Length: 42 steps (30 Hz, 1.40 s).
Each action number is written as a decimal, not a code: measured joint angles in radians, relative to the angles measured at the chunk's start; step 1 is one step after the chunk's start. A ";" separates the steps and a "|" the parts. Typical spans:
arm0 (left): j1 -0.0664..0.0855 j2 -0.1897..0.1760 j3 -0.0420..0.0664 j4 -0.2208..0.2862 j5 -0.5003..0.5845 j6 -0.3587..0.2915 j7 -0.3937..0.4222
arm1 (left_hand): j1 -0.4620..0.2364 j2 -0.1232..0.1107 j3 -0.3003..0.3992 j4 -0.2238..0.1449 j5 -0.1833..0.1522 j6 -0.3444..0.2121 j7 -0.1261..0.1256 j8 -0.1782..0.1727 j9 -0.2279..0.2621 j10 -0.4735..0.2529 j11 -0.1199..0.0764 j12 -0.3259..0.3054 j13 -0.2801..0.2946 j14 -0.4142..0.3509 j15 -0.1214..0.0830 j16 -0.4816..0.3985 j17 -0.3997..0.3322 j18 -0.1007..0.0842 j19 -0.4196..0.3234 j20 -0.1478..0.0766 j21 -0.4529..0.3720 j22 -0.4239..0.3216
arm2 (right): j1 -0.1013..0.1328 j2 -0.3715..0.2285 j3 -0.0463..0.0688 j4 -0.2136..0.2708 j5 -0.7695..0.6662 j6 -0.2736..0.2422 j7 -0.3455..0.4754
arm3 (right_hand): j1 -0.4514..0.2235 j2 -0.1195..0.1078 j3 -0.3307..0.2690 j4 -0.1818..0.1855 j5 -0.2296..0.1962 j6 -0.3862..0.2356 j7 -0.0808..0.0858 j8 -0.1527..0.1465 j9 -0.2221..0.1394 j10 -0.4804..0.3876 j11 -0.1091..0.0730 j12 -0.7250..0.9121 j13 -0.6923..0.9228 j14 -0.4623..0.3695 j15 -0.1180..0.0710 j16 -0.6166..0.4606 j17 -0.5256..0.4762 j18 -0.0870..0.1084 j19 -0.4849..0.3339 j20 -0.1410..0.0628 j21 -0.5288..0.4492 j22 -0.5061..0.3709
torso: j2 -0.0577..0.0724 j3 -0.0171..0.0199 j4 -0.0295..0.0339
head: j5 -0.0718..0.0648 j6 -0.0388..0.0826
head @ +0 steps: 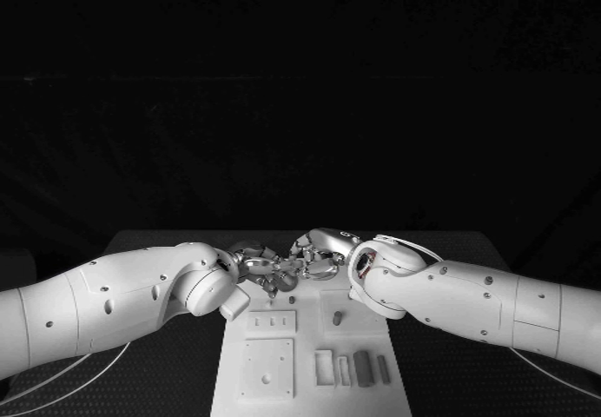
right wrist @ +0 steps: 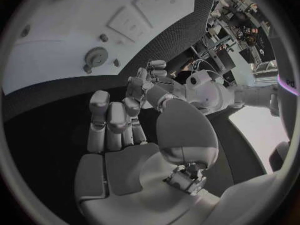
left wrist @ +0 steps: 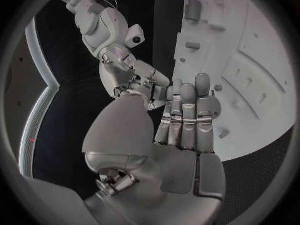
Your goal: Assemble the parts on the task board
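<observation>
Both white arms are reaching in over the far end of the white rectangular task board (head: 313,365), which is lying on the black table (head: 163,252) and running from centre toward 6 o'clock in the head view.

The left silver hand (head: 257,265) and right silver hand (head: 320,252) are meeting fingertip to fingertip just above the board's far edge, at about 12 o'clock from the board's middle.

The left hand's fingers (left wrist: 187,110) are lying straight and close together; the right hand's fingers (right wrist: 112,117) are bent inward. I cannot tell whether anything is pinched between the two hands.

Small grey oblong parts (head: 357,367) are lying side by side on the board's near right area, at roughly 5 o'clock. A small grey peg (head: 337,318) is standing nearer the hands.
</observation>
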 measured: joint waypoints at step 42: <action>-0.003 -0.003 -0.001 -0.003 0.047 -0.003 0.000 | -0.012 0.110 0.142 -0.266 0.283 0.060 -0.012 0.026 -0.014 0.106 -0.041 0.026 0.123 -0.004 -0.033 0.034 -0.024 -0.016 0.000 -0.037 -0.066 0.071 | -0.009 0.008 0.001 -0.014 -0.001 0.002 0.004 | 0.000 0.000 0.000 0.000 -0.001 0.002 -0.002 -0.001 0.004 0.006 0.002 0.000 0.000 0.001 0.003 0.000 -0.002 0.001 0.004 0.000 0.000 0.000 | 0.000 0.0007 -0.0011 | -0.002 -0.008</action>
